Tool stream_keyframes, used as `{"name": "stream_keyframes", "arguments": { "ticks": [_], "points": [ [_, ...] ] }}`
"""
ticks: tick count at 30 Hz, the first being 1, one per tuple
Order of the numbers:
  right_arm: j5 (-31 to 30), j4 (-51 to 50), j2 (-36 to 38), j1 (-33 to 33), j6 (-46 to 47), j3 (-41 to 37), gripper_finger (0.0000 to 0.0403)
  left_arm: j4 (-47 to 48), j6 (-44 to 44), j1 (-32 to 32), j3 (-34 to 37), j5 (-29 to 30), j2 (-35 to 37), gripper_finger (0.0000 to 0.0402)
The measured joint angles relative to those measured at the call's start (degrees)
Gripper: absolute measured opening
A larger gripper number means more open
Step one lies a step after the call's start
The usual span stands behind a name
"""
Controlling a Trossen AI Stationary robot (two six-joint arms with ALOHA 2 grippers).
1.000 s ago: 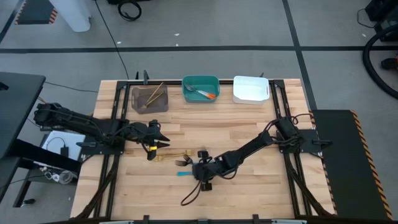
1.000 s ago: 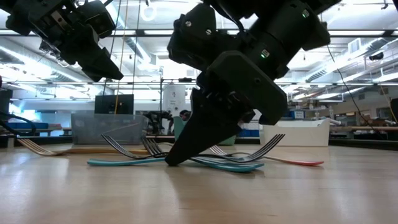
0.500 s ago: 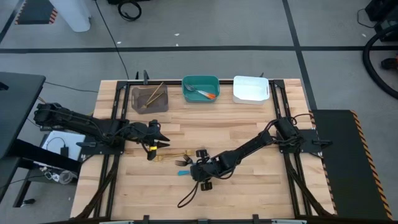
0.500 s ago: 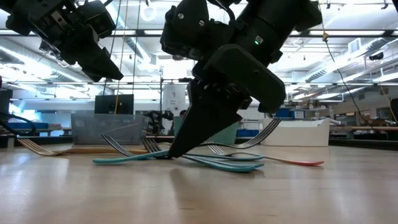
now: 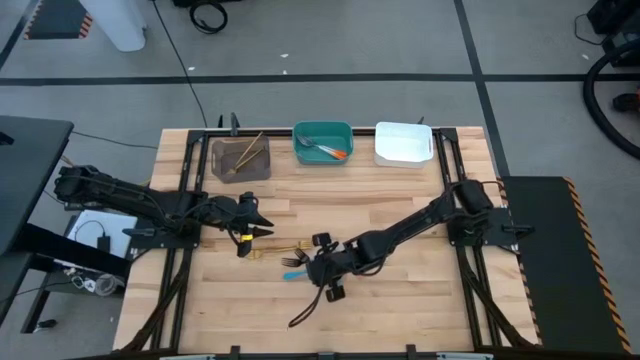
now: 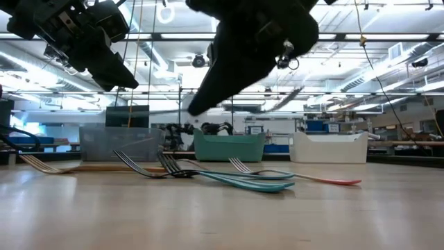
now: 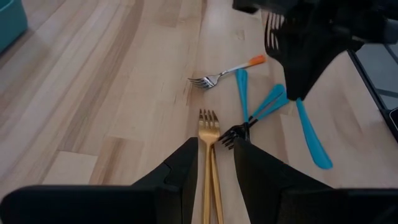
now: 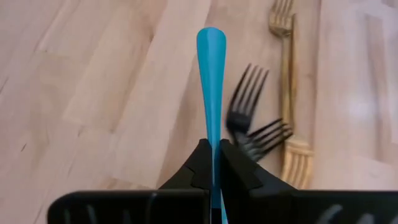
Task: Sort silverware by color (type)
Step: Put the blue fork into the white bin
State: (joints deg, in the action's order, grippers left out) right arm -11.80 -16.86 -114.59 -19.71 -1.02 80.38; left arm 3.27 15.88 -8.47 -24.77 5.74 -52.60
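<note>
Blue-handled fork [image 8: 211,87] was clamped in right end effector [image 8: 212,163], lifted above tabletop [image 5: 400,210] centre near remaining forks [image 6: 208,173]. Left end effector [image 7: 215,163] hovered narrow over gold forks [image 7: 209,155]. Far edge: grey bin [image 5: 241,158] held gold pieces; teal bin [image 5: 322,143] held orange-handled pieces; white bin [image 5: 403,143] contents not visible. No legible writing.

A light wooden table [image 5: 400,300] stands on grey floor [image 5: 350,40] crossed by dark lines; beyond, a bright workshop with ceiling lights [image 6: 388,52] and cluttered benches [image 6: 409,144]
</note>
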Motion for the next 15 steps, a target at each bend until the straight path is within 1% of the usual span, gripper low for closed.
{"name": "stream_keyframes", "arguments": {
  "ticks": [11,15],
  "points": [
    [2.6,-1.3,1.8,3.3,-4.1,0.0,0.0018,0.7,0.0,0.0,0.0,0.0,0.0,0.0112],
    [2.9,-3.6,2.4,4.3,-5.2,0.1,0.0018,1.0,0.0,0.0,0.0,0.0,0.0,0.0112]
  ]
}}
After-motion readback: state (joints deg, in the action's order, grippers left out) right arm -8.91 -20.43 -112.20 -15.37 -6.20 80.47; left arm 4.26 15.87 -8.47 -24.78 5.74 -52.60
